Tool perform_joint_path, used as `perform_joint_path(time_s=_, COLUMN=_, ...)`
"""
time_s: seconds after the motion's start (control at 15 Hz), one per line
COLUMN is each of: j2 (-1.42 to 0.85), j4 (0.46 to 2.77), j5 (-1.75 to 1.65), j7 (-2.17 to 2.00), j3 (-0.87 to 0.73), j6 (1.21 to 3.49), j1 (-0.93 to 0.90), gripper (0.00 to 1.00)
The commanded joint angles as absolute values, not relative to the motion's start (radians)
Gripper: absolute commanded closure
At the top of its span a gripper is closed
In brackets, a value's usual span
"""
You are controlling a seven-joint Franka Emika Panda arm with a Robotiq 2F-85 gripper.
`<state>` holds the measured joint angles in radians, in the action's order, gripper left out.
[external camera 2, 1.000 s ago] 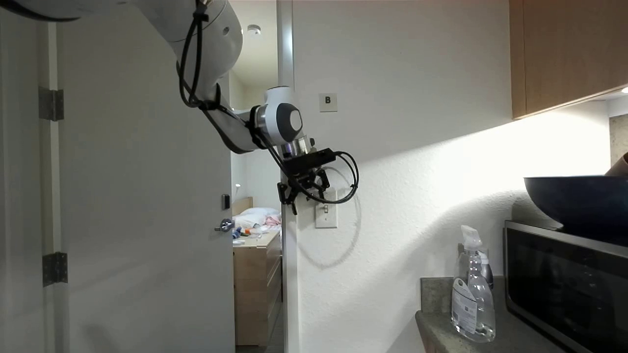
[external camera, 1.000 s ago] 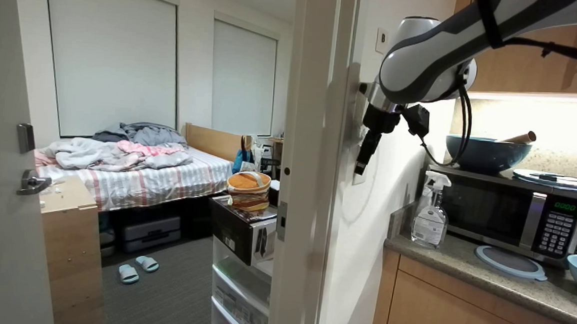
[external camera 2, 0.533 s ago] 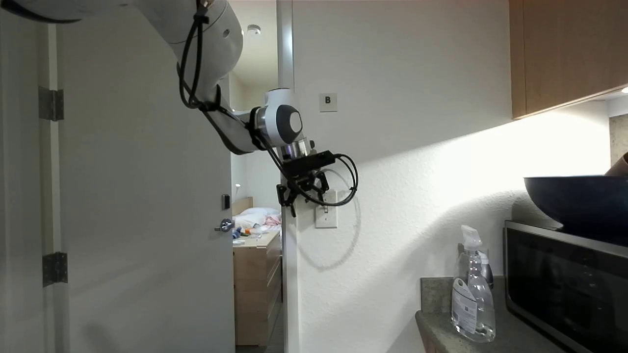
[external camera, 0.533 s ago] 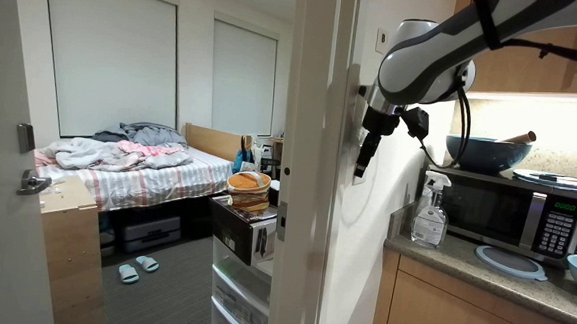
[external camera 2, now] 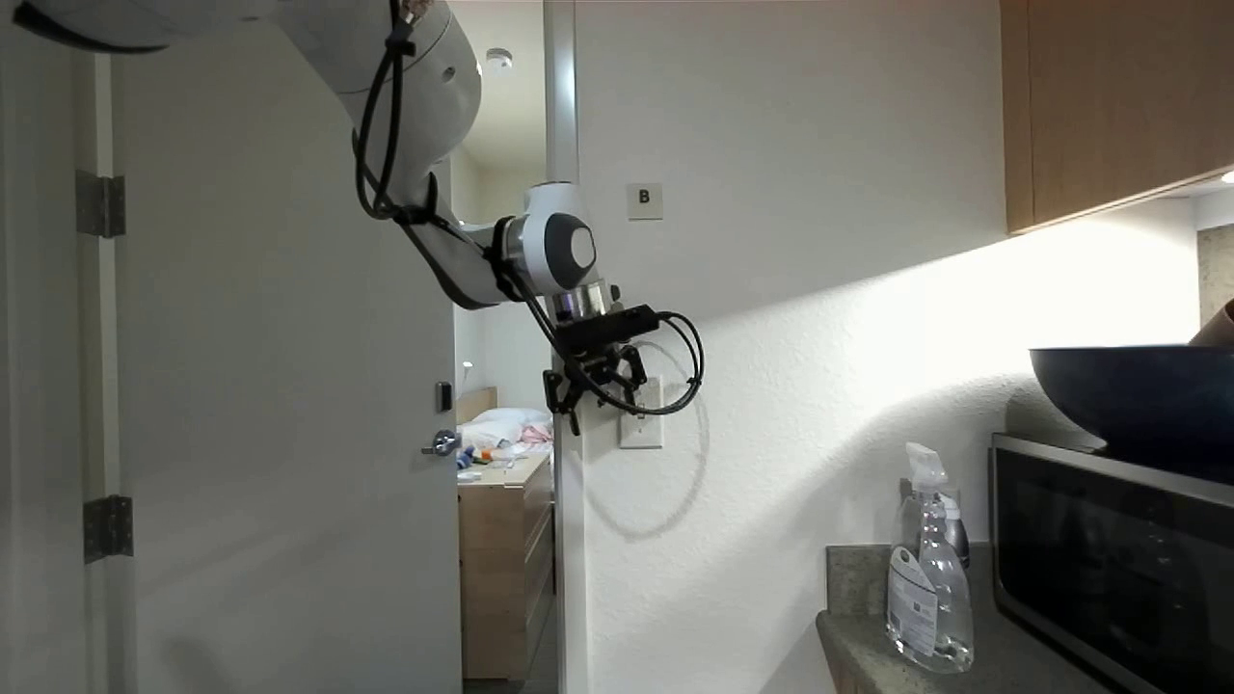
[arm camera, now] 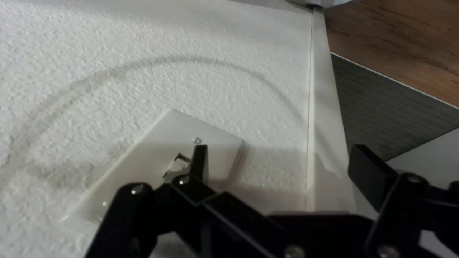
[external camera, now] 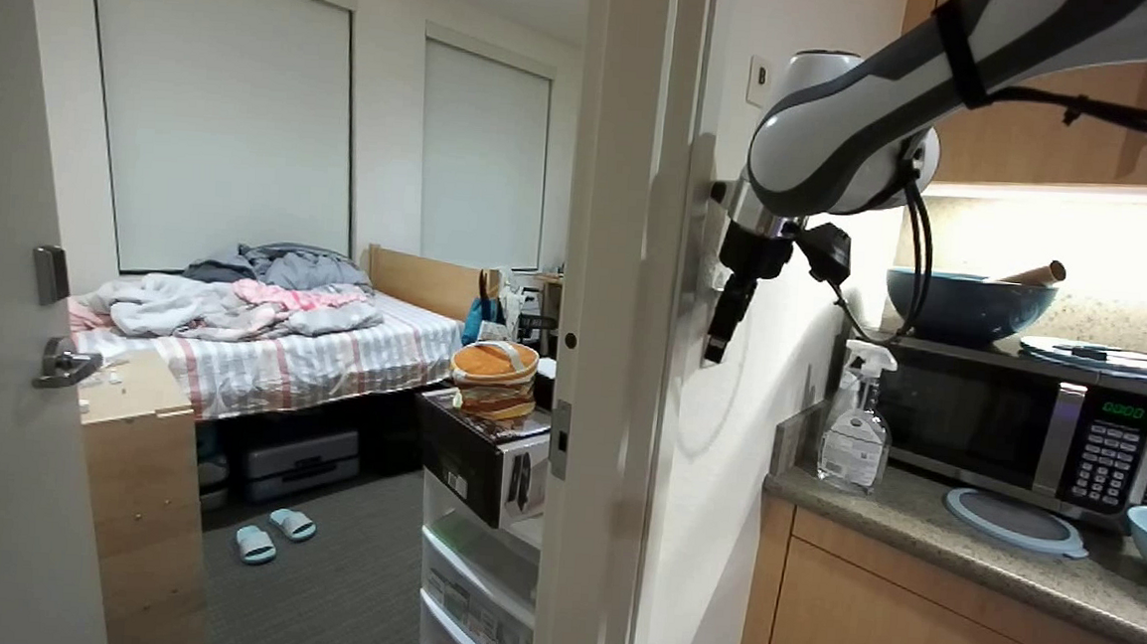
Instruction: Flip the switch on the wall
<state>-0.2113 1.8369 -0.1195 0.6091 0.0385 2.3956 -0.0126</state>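
The hand (arm camera: 281,161) stands spread wide before the wall (arm camera: 222,86), with nothing held between its jaws; the switch (arm camera: 154,157), a white plate bearing a small toggle lever (arm camera: 178,165), is mounted on that wall near the door frame (arm camera: 328,125). In the wrist view one finger (arm camera: 199,161) overlaps the plate, its tip just beside the lever on the frame side, while the opposite finger (arm camera: 371,175) shows beyond the frame. Whether the lever is thrown up or down cannot be read (the overlapping finger hides part of it), though the present step appears to be one of aligning that finger with it. The chief hazard is sideways offset: because the tip sits beside the lever rather than squarely across it, a stroke along this line may slip past and scrape only the plate. Depth is a second cause of failure, since contact cannot be told: too little reach would give an empty stroke, too much would press the rigid finger into the plate. Closing the jaws would probably draw the finger away from the lever. The opposite finger may strike the frame if the hand shifts toward the wall, and the looped cable (external camera 2: 693,382), overlapping the plate in an exterior view, could catch at its edge.
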Motion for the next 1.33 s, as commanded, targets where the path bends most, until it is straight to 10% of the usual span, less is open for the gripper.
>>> perform_joint_path(time_s=0.0, j2=-0.173, j4=1.848, j5=-0.147, j7=0.495, j3=0.044, j6=2.408, j1=-0.026, gripper=0.00)
perform_joint_path(time_s=1.27, j2=-0.174, j4=1.839, j5=-0.104, j7=0.347, j3=0.039, j6=2.371, j1=-0.017, gripper=0.00)
